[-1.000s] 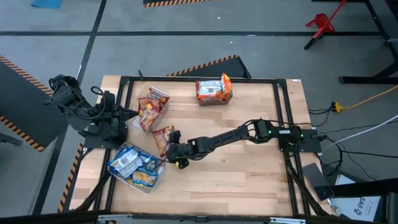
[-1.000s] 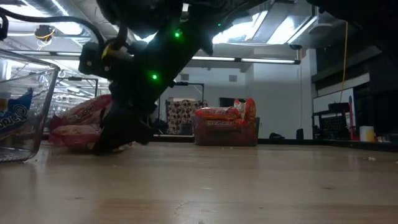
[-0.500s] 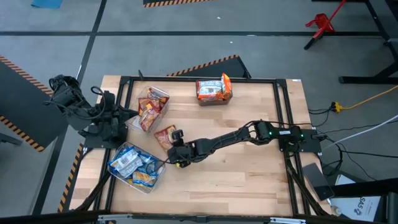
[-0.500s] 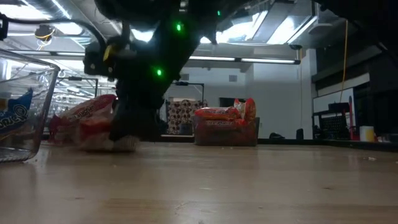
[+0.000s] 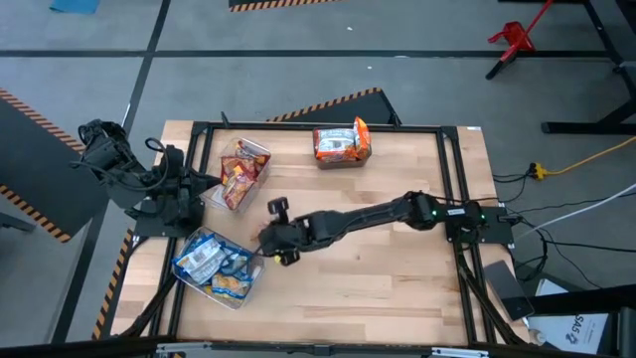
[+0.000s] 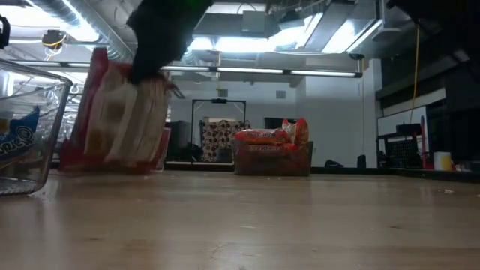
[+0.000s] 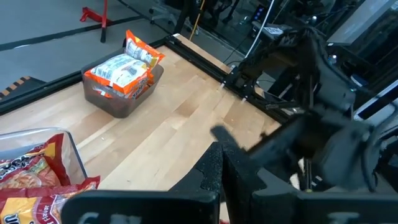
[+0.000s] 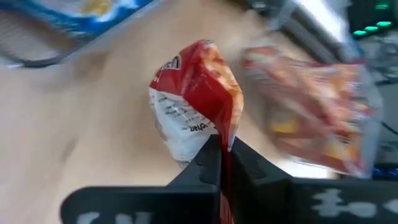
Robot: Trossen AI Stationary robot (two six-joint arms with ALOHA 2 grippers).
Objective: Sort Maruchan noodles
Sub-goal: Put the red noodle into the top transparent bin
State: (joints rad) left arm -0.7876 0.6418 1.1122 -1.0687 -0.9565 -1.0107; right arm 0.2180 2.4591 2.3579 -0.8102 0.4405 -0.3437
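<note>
Tabletop (image 5: 388, 288) of pale wood is spanned by the right arm, which is stretched across it toward the robot's left side. Three bins are set around the right gripper (image 5: 266, 236): the bin of blue-and-white packets (image 5: 217, 267) lies just beside it on the near-left, the bin of red packets (image 5: 239, 174) stands a little beyond it, and the bin of orange packets (image 5: 342, 143) sits well apart from it at the far edge.

A red Maruchan packet (image 8: 194, 99) is pinched by one edge between the closed fingers of the right gripper and is seen hanging clear of the wood in the low view (image 6: 120, 116); from above it is largely hidden under the gripper. In the right wrist view the bin of red packets is seen blurred just past the held packet.

The left gripper (image 7: 221, 163) is parked at the table's left edge, well apart from the right gripper, with its fingers pressed together on nothing; the right arm is seen close in front of it.
</note>
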